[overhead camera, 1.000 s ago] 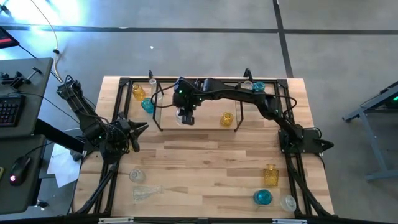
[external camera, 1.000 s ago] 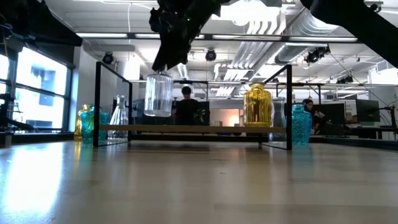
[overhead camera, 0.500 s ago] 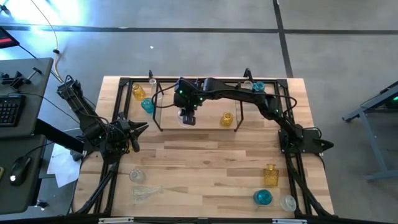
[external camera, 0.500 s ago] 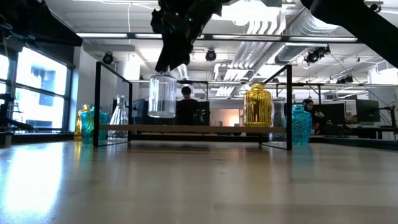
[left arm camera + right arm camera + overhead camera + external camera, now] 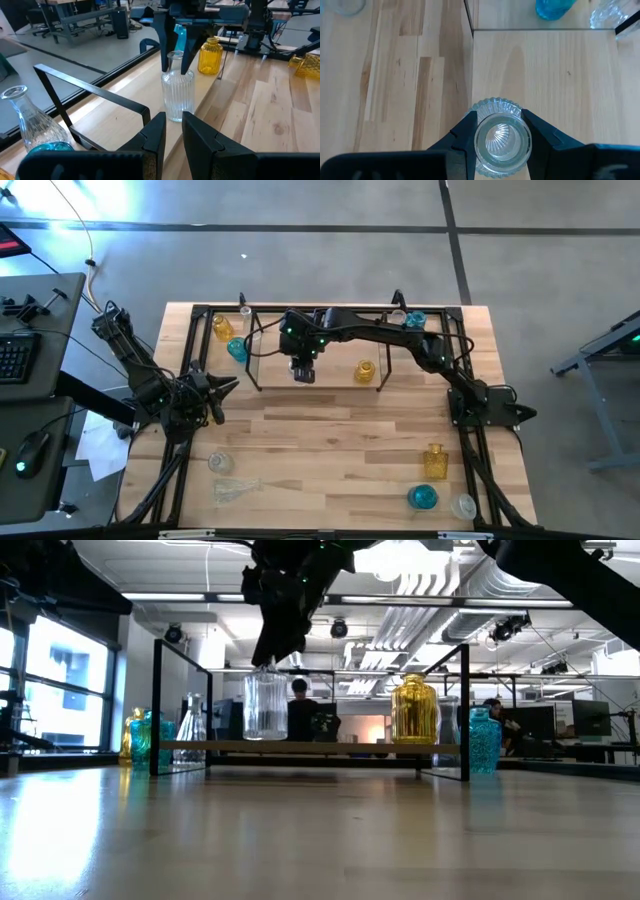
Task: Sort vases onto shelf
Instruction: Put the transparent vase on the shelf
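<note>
Fingers (image 5: pixel 465 131) of the right gripper (image 5: pixel 500 132) stand part-way open around the neck of a clear ribbed vase (image 5: pixel 497 137), one on each side of the rim and pressed against it. In the left wrist view the same two dark fingers come down on the vase's narrow neck from above. The vase stands upright on the light wood floor of the shelf (image 5: pixel 330 375), toward the shelf's 9 o'clock half in the high view; in the low view its base looks level with the shelf floor (image 5: pixel 300 747), though whether it fully rests there is hard to tell. It is colourless glass with vertical ribs, a rounded body and a short neck. An amber vase (image 5: pixel 365 370) stands on the shelf at 3 o'clock of it, well apart.

The left gripper (image 5: pixel 171 131) waits over the table's 9 o'clock edge, its fingers close together with a narrow gap and nothing between them.

From above, the right arm covers the clear vase almost wholly. Off the shelf at its 9 o'clock end stand a yellow vase (image 5: pixel 222 328) and a blue vase (image 5: pixel 237 349); a clear decanter (image 5: pixel 27 117) is cut off in the left wrist view. Near the table's 5 o'clock corner another amber bottle (image 5: pixel 434 460) lies on its side and a second blue vase (image 5: pixel 422 497) stands
</note>
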